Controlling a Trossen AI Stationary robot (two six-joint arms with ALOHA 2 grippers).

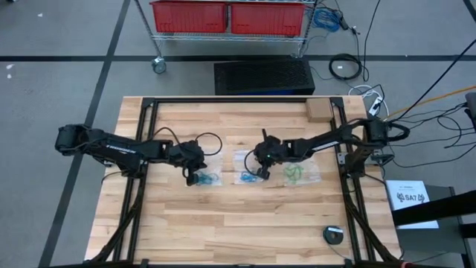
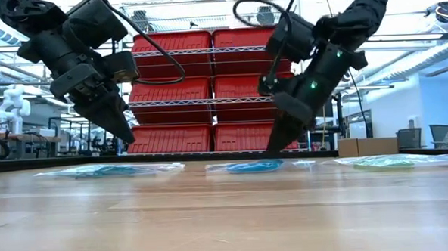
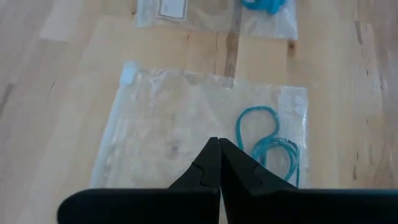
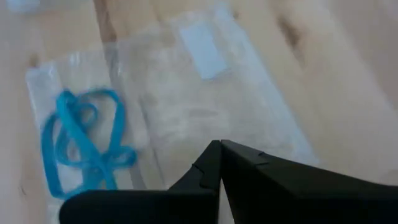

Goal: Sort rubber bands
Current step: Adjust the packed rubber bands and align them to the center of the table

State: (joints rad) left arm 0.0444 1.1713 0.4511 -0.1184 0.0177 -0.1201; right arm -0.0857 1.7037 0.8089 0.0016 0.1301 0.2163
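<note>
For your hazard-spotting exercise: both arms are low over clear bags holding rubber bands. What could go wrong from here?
1. The left gripper, jaws shut, sits over the left bag; the slick plastic could slide on the table.
2. The teal bands lie tangled, so several may lift together.
3. The right gripper, jaws also shut, is beside the blue bands and could push the middle bag instead.

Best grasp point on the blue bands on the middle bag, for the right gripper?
Judgement: take the tangled blue rubber bands at the knot where the loops cross, coming straight down from above. They lie flat and floppy on the clear plastic bag, so a side approach would likely snag the film. The right gripper sits shut beside them and must open first.
</note>
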